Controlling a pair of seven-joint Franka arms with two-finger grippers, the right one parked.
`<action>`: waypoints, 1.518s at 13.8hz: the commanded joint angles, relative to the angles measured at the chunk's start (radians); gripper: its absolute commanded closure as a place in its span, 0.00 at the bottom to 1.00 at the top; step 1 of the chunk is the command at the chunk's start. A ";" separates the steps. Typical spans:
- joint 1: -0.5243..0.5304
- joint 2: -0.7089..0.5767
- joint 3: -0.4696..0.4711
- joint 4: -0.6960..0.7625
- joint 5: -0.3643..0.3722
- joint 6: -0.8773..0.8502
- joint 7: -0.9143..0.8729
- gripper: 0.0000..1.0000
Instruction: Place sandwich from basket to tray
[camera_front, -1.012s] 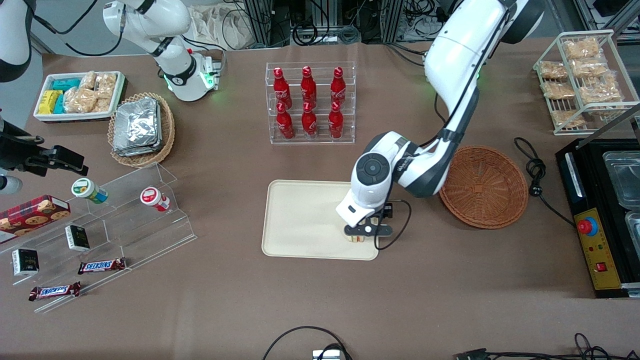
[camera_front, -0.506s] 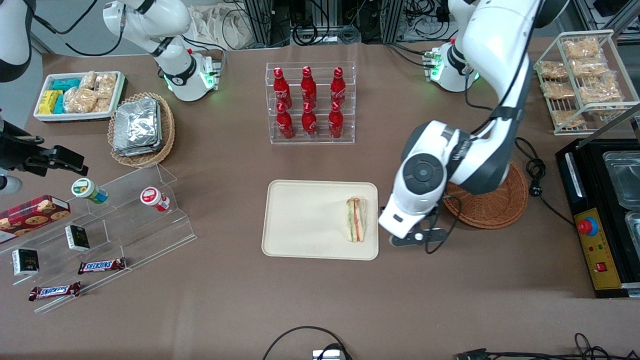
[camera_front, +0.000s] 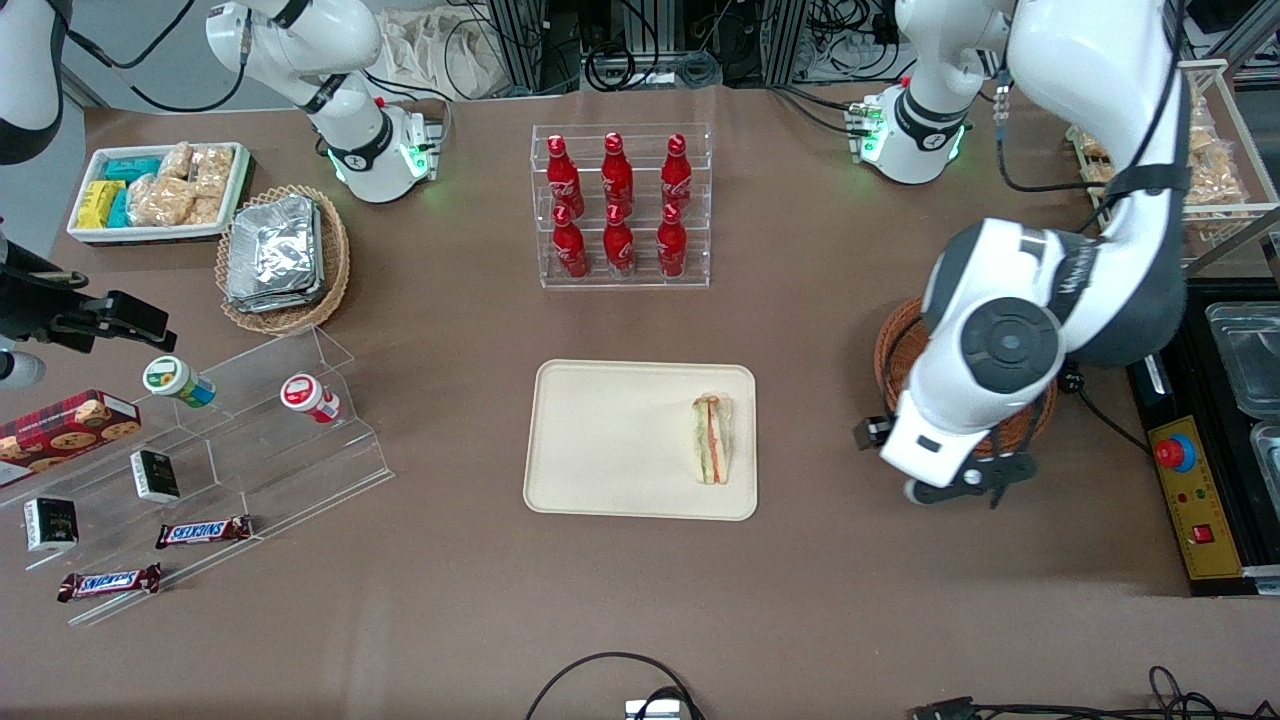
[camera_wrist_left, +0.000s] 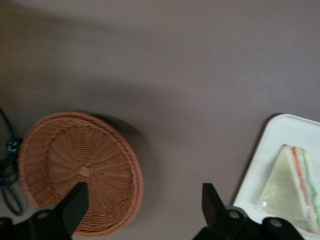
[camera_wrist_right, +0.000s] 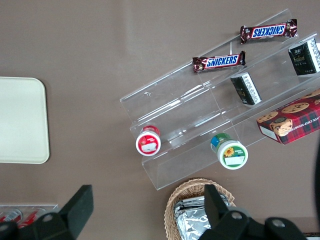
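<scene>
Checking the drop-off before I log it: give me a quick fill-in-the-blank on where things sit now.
1. The sandwich lies on the ____.
2. The pincer is open and holds ____.
3. The basket has ____ inside it.
4. The sandwich lies near the tray edge nearest the ____.

Missing words: tray; nothing; nothing; basket.

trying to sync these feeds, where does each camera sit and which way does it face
Front view: high above the table, looking down; shows the sandwich on the tray, the left arm, the open gripper above the basket's near edge.
Left wrist view: on the left arm, facing down; its fingers show.
Right wrist view: on the parked arm, facing down at a clear stepped shelf; its own fingers show.
All three views share the tray.
</scene>
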 joint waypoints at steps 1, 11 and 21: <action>0.028 -0.046 -0.009 -0.024 -0.005 -0.029 0.036 0.00; 0.176 -0.318 -0.009 -0.214 -0.020 -0.020 0.396 0.00; 0.262 -0.527 -0.010 -0.247 -0.152 -0.153 0.541 0.00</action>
